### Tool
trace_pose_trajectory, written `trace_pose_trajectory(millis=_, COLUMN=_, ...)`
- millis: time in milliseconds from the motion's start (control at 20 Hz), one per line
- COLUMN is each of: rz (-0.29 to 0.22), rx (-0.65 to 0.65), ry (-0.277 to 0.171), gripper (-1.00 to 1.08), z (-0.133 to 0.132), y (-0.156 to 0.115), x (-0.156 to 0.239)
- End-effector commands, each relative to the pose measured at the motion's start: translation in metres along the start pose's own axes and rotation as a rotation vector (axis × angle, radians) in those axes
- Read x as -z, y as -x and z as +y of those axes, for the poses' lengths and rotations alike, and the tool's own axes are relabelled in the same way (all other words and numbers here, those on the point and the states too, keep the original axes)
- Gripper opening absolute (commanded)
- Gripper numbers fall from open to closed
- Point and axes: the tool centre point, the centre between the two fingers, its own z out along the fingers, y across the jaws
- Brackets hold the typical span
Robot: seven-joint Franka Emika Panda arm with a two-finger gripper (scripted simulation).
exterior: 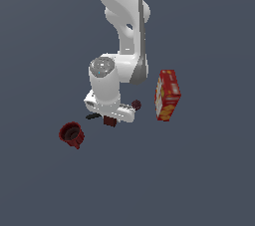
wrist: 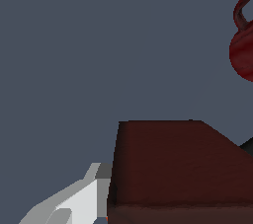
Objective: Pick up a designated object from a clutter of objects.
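While the arm hangs low over the counter (exterior: 209,180), the dark red-brown block (wrist: 173,164) sits right against one white finger (wrist: 74,203); jaws' state: cannot tell. Mug (exterior: 71,134) lies apart, box (exterior: 167,94) farther off.

We've got the 1 white arm (exterior: 122,31) dropping in from the top of the exterior view, bending at the elbow and folding down to a wrist that points straight at the floor. The claw (exterior: 110,118) sits low under it, mostly hidden by the hand. In the wrist view we only see 1 pale finger (wrist: 81,201), so can't tell how the jaws stand.
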Motion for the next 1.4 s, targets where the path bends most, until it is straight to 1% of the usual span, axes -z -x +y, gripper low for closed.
trace_pose_trajectory(millis=0, rz=0.002, rx=0.000, ry=0.000, gripper=-1.00, z=-0.007, y=-0.009, x=0.022)
trace_pose_trajectory(millis=750, rz=0.000, rx=0.000, ry=0.001, gripper=-1.00, z=-0.054, y=-0.064, x=0.154)
trace_pose_trajectory(millis=1050, rz=-0.001, rx=0.000, ry=0.001, gripper=-1.00, z=-0.069, y=-0.083, x=0.195)
trace_pose_trajectory(millis=1350, rz=-0.002, rx=0.000, ry=0.000, gripper=-1.00, z=-0.081, y=-0.099, x=0.228)
